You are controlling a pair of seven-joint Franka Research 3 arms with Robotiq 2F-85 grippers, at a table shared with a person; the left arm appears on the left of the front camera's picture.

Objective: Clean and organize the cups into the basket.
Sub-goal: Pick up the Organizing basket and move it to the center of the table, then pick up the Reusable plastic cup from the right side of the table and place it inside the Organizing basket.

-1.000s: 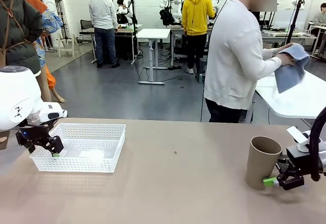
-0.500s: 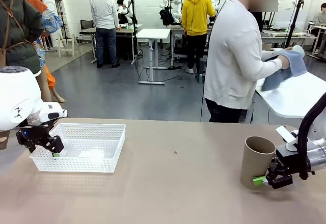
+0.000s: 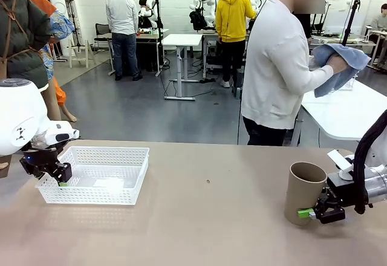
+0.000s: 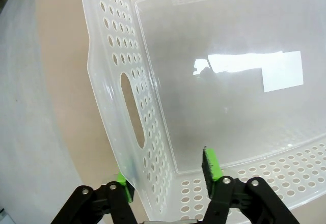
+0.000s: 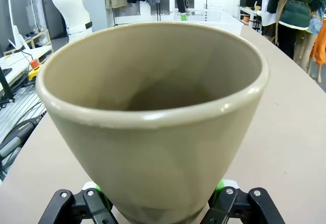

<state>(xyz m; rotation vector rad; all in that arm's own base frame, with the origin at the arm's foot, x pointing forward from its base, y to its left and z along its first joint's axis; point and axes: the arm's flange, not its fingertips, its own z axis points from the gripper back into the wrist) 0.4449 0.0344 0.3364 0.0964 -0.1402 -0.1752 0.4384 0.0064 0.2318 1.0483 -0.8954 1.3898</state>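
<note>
A tan-brown cup (image 3: 304, 191) stands upright at the table's right end, mouth up. My right gripper (image 3: 311, 213) is shut on its lower part. The right wrist view shows the cup (image 5: 153, 112) close up, with that gripper (image 5: 158, 206) pinching its base from both sides. The white perforated basket (image 3: 103, 151) sits at the left. My left gripper (image 3: 59, 179) hangs at its near left corner. In the left wrist view the gripper (image 4: 168, 175) straddles the basket's side wall (image 4: 117, 66) beside the handle cutout, one pad outside and one inside, jaws apart.
A person (image 3: 278, 66) stands behind the table's far right edge, turned away, rubbing something with a blue cloth (image 3: 341, 60) over a white side table (image 3: 347, 118). Bare tabletop (image 3: 211, 217) lies between basket and cup.
My right gripper closed on the cup and shifted it slightly left. My left gripper's jaws narrowed around the basket wall. The person raised the blue cloth.
</note>
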